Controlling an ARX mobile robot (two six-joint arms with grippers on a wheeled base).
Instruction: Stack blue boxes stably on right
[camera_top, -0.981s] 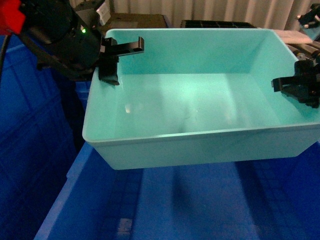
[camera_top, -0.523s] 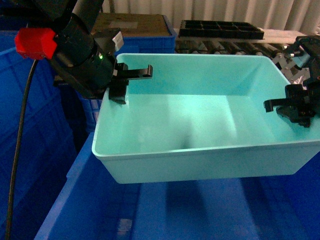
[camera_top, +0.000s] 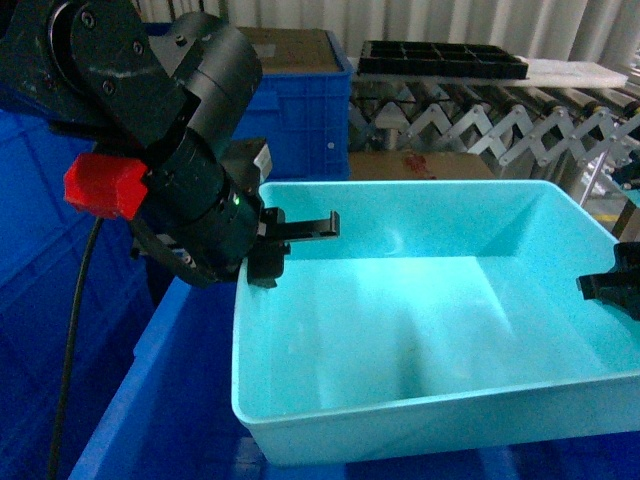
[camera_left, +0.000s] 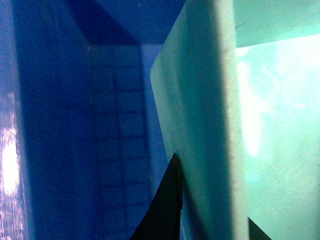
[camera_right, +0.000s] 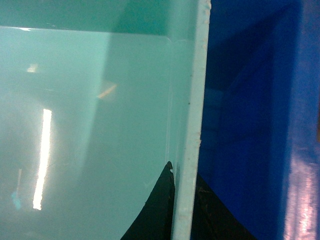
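One light turquoise blue box (camera_top: 420, 430) hangs between my two grippers above a dark blue crate (camera_top: 165, 400). My left gripper (camera_top: 277, 250) is shut on the box's left wall near the far corner, one finger inside and one outside. The left wrist view shows the rim (camera_left: 227, 125) running between the dark fingers (camera_left: 167, 205). My right gripper (camera_top: 612, 290) is shut on the right wall. In the right wrist view its fingers (camera_right: 162, 200) pinch the pale rim (camera_right: 192, 125). The box is empty and roughly level.
Dark royal-blue ribbed crates lie below, at the left (camera_top: 40, 300) and behind (camera_top: 305, 110). A roller conveyor (camera_top: 490, 125) carrying a black compartment tray (camera_top: 440, 55) runs across the back right. A brown cardboard surface (camera_top: 420, 165) shows just beyond the box.
The box and both grippers have shifted right and lower in the head view. The conveyor behind has come into sight. Both grips have stayed shut on the walls.
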